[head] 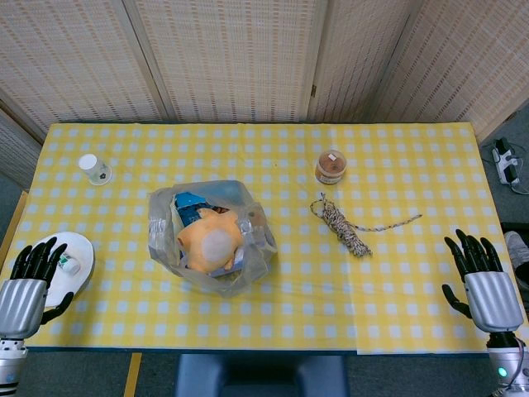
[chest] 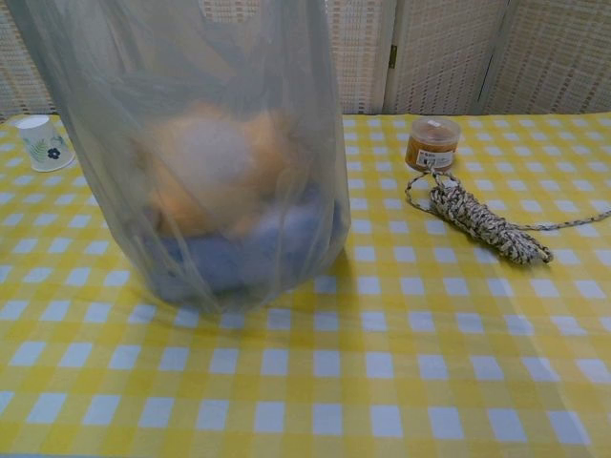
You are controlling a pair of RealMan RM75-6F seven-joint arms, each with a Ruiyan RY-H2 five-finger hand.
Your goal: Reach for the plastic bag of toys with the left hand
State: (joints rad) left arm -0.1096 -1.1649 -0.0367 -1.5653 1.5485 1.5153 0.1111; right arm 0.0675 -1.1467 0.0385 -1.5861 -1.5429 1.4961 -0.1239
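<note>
Yellow-checked table point(head: 413, 273), translucent plastic bag point(head: 211, 236) of soft toys point(head: 211, 240).

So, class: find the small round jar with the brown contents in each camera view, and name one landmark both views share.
Head view: the jar stands right of centre, behind the coiled rope.
Chest view: the jar sits upper right, behind the same rope.
Shared landmark: the plastic bag of toys, to its left in both.

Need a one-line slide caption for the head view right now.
Clear plastic bag of toys sits mid-table on yellow checked cloth; left robot hand and right robot hand wait open at the near edge.
</note>
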